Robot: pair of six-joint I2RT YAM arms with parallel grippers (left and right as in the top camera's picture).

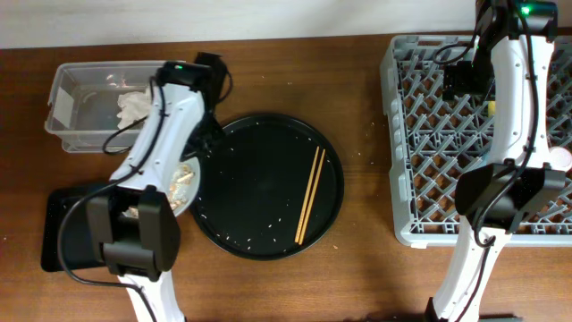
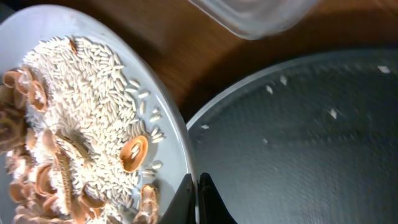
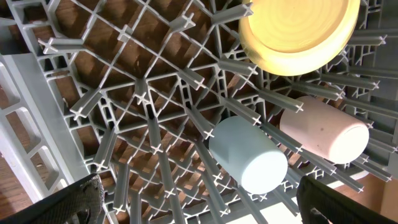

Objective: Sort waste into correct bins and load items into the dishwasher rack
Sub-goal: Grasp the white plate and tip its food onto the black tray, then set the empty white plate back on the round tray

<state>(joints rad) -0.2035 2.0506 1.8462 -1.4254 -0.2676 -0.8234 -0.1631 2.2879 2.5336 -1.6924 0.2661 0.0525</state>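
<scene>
Closest in, on the left wrist camera, the left gripper has its jaws drawn nearly together. As far as we can tell from this tight angle, they pinch the rim of the pale grey plate. The plate runs away from the jaws toward the robot's left, and it carries the food scraps, white grains mixed with brown curls. The large round tray lies just beside that rim on the other side.

From overhead, the shallow black tray sits near the plate, on its left and toward the arm's base. The clear tub, with the napkin inside, stands farther out. We judge that emptying the plate is the left arm's job, as both bins are on its side.

Farther right, the chopsticks lie together on the round tray. Their long axis runs near to far with a slight lean.

Farthest off, the right gripper hangs above the dishwasher rack with its jaws spread wide and holding nothing. Below it lie the yellow bowl, the blue cup and the pink cup.
</scene>
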